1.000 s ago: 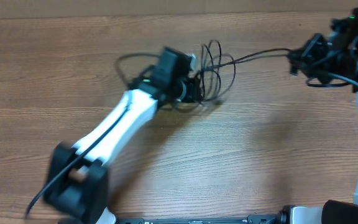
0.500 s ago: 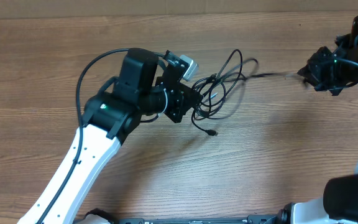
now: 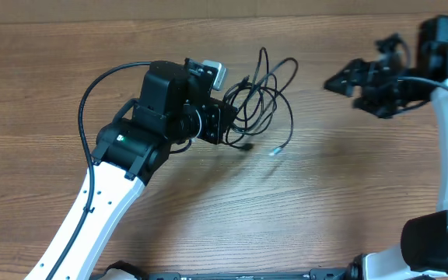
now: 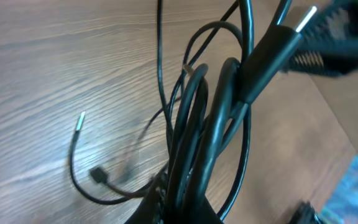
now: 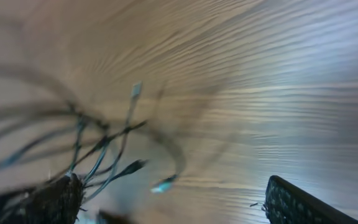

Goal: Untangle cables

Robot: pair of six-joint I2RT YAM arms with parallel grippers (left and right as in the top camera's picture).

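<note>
left gripper [image 3: 228,124] clamped on the cables [image 3: 271,95]; right gripper [image 3: 347,84] apart, seemingly empty, though blurred.

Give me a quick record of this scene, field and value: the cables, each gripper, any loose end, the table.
cables: black tangle of loops, bunched at the left gripper
left gripper: shut on the cables
right gripper: fingers open, empty, apart from the tangle
plug: free metal-tipped end, below the loops
table: wood grain
</note>
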